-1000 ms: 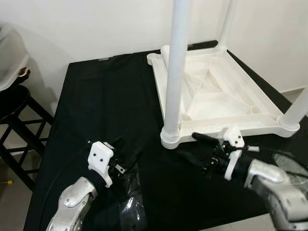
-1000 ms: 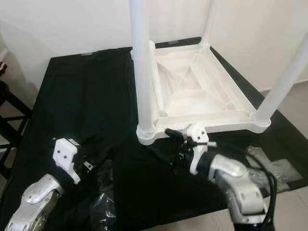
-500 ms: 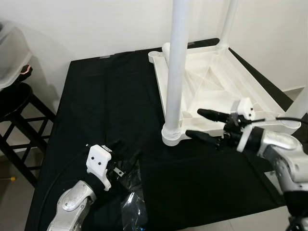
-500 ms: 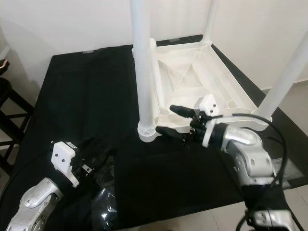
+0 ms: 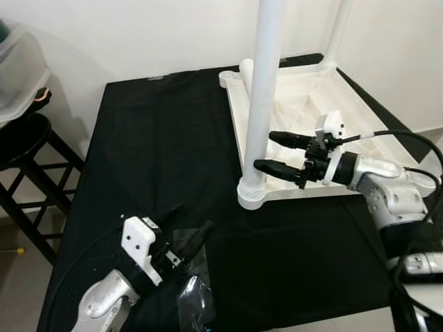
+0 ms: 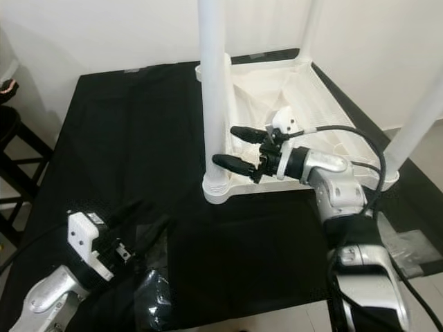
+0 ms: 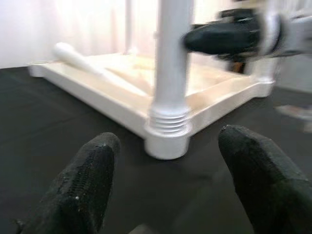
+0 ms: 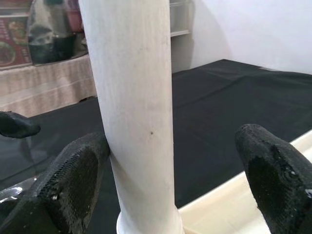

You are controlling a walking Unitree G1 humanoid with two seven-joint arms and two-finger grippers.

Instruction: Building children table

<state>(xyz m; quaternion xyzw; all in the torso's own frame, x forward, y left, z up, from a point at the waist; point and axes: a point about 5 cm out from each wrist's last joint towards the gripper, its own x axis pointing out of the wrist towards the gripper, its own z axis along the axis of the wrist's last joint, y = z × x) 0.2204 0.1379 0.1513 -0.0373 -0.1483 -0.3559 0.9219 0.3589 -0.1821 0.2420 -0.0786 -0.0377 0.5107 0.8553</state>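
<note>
- Black cloth (image 5: 152, 152) covers the worktop in the left eye view; white wall behind, pale floor at the left with a dark stool (image 5: 28, 149) beside the cloth edge
- White plastic table (image 5: 304, 131) lies upside down on the far right of the cloth, legs pointing up; near leg (image 5: 263, 104) stands in its corner socket
- Right gripper (image 5: 280, 152) reaches over the table's front rim just beside that near leg, fingers spread apart, holding nothing
- Left gripper (image 5: 187, 225) sits low on the near left above the cloth, fingers parted and empty; crumpled clear plastic bag (image 5: 194, 304) lies just beside it
- Right eye view: same layout, another table leg (image 6: 415, 131) rises at the right edge, clear packaging on the cloth near its right corner
- Left wrist view: two black fingertips (image 7: 85, 183) wide apart, facing the leg socket across bare cloth
- Right wrist view: leg fills the gap between the spread fingers (image 8: 73, 178), one finger close against it; shelves with jars blurred in the background
</note>
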